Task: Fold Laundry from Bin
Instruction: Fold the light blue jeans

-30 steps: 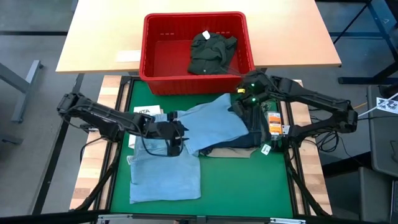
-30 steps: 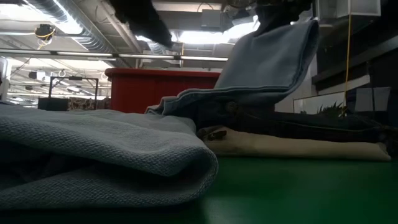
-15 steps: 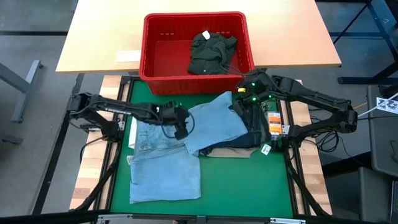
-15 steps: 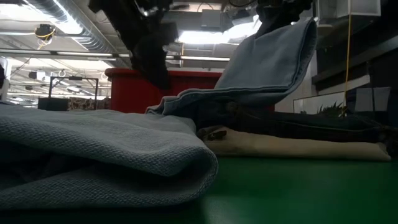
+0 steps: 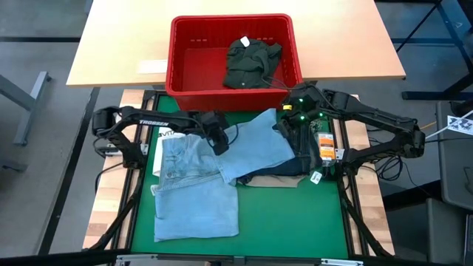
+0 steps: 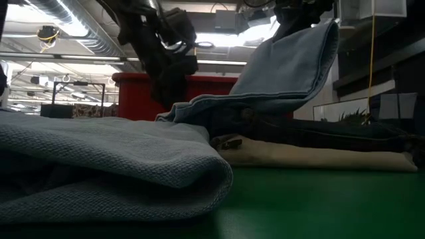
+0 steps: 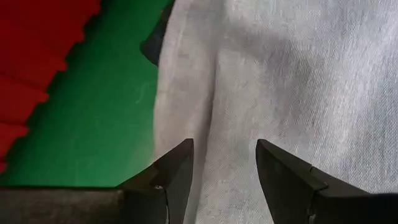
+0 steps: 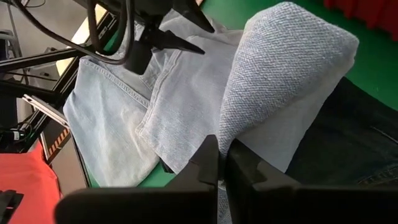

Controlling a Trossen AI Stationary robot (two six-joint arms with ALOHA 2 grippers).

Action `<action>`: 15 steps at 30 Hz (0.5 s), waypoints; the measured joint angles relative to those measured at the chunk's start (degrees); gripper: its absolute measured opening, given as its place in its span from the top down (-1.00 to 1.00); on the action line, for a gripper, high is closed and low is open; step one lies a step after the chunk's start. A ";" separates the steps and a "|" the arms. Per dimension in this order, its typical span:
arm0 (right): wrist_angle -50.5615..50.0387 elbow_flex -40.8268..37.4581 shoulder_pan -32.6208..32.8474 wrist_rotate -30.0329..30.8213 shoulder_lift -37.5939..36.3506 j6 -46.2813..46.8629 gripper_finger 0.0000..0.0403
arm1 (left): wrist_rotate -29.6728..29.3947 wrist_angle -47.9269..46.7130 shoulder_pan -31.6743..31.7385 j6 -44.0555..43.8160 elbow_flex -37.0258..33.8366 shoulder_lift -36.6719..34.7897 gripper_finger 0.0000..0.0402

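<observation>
Light blue jeans (image 5: 222, 166) are being worked by both arms on the green tabletop (image 5: 288, 214). The left claw (image 5: 219, 142), its fingers parted and holding nothing, is hovering over the inner edge of the raised leg, which lies toward four o'clock from it. The right claw (image 5: 284, 127), nearer that leg's far corner, is clamping the denim shut. The leg's long axis is running from two toward eight o'clock, below the bin (image 5: 177, 81).
</observation>
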 joint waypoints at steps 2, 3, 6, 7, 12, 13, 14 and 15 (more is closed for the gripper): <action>0.02 0.00 0.00 0.74 0.00 -0.01 0.94 | 0.19 0.61 0.25 0.00 0.00 0.74 0.17; 0.03 0.00 0.00 1.18 0.00 -0.03 0.94 | 0.17 0.62 0.31 0.02 0.00 1.26 0.17; 0.02 -0.02 0.00 1.95 0.00 -0.27 0.96 | 0.17 0.71 0.66 0.22 0.00 2.61 0.20; 0.04 -0.02 0.00 1.97 0.00 -0.37 0.97 | 0.17 0.90 0.69 0.79 0.00 3.02 0.24; 0.02 -0.02 0.00 1.95 0.00 -0.44 0.96 | -0.11 3.94 0.62 2.65 0.00 3.53 0.61; 0.03 -0.02 0.00 1.95 0.00 -0.44 0.95 | -0.10 5.05 0.63 2.93 0.00 3.53 0.71; 0.04 -0.02 0.00 1.95 0.00 -0.44 0.94 | -0.13 6.09 0.64 3.04 0.00 3.53 0.81; 0.02 -0.02 0.00 1.95 0.00 -0.44 0.94 | -0.14 7.14 0.64 3.05 0.00 3.53 0.90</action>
